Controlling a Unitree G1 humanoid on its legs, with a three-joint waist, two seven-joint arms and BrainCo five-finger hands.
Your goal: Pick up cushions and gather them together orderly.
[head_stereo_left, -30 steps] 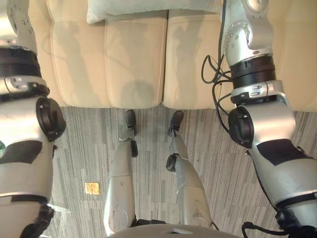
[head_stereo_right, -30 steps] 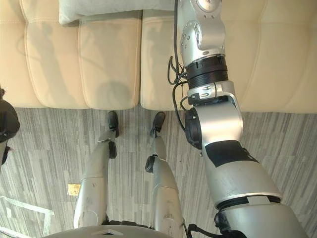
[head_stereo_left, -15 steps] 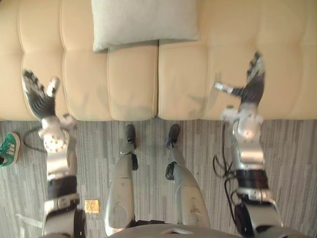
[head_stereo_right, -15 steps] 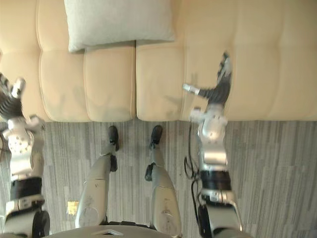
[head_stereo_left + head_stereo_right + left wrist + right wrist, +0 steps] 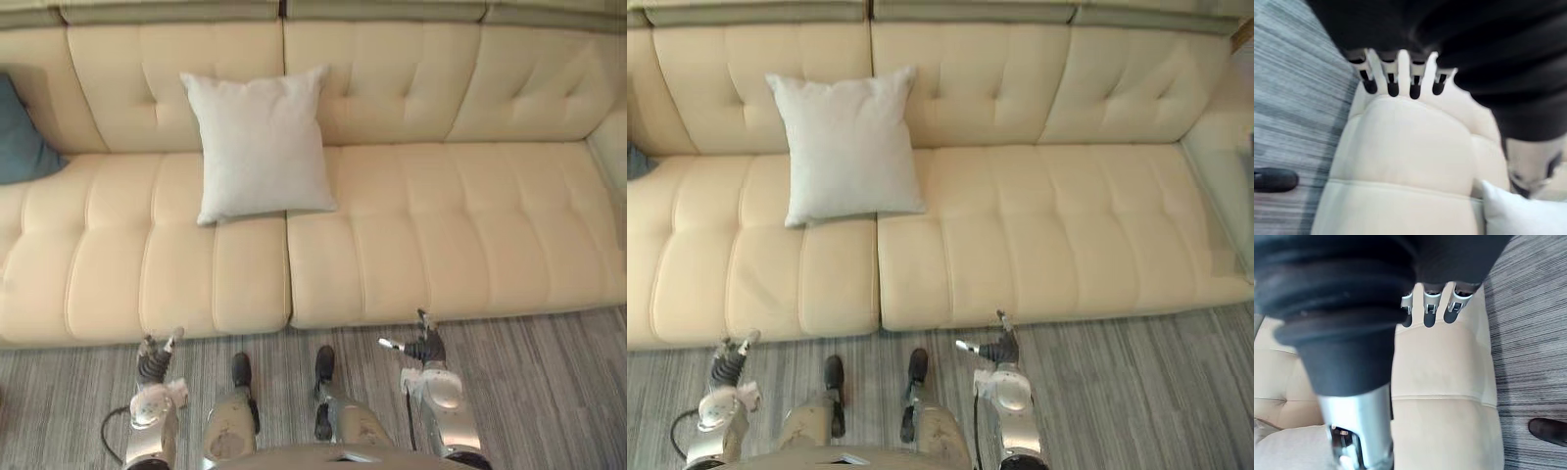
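Note:
A pale grey cushion leans upright against the backrest of the cream sofa, left of its middle. A blue cushion lies at the left of the sofa, cut off by the picture's edge. My left hand and right hand hang low over the floor, just in front of the sofa's front edge, far from both cushions. Both are open and hold nothing. In the left wrist view, straight fingers point at the seat, with a corner of the grey cushion beyond. The right fingers are straight too.
The sofa's right armrest closes off the seat on that side. The seat right of the grey cushion is bare. Grey striped carpet runs along the sofa's front.
The camera has moved, so the sofa's backrest and part of the blue cushion now show. Both hands, raised over the seat's front half a second ago, have come down in front of its edge.

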